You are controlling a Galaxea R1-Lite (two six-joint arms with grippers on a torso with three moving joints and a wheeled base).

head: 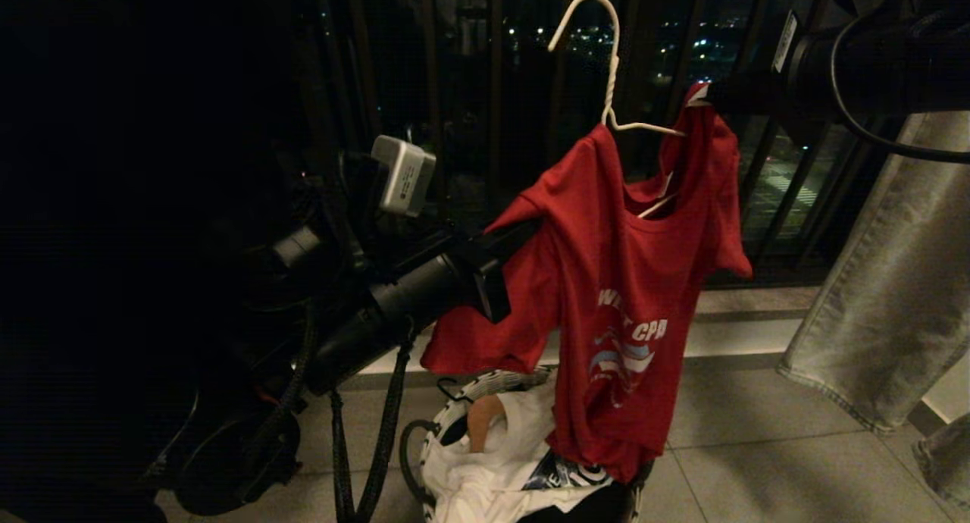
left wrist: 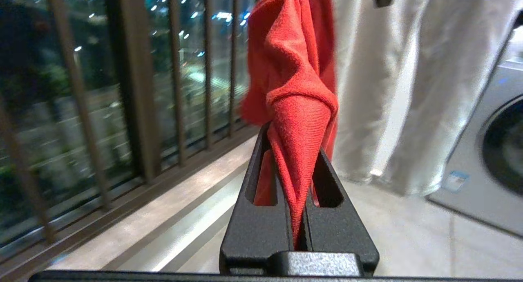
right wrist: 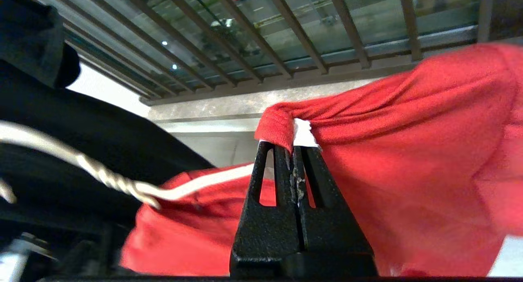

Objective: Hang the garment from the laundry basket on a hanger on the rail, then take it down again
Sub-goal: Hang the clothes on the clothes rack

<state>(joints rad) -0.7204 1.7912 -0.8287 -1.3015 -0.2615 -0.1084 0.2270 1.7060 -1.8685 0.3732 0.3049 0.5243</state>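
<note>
The red T-shirt (head: 614, 280) hangs in mid-air between the two arms, its white chest lettering facing the room and its hem trailing down into the laundry basket (head: 455, 409) on the tiled floor below. The white wire hanger (head: 606, 68) is partly threaded through it: the hook and twisted neck stand up above the collar, one wire arm runs across the neck opening, and the rest is under the cloth. The hook itself catches on nothing that I can see.

The left gripper (left wrist: 300, 151) comes in from the left at about sleeve height, and its fingers are pinched tight on a bunched fold of the red fabric near the sleeve. The right gripper (right wrist: 295, 149) reaches in from the upper right and is clamped on the collar edge at the shirt's far shoulder, where a bit of white label shows at its fingertips.

In the basket lies a white cloth (head: 485, 477) with something dark and printed beside it; the light is too dim to say more. Behind the shirt runs a dark barred railing (head: 455, 91) with city lights beyond. A pale grey curtain hangs at the right, and the left wrist view shows a washing machine (left wrist: 490, 151) past it.
</note>
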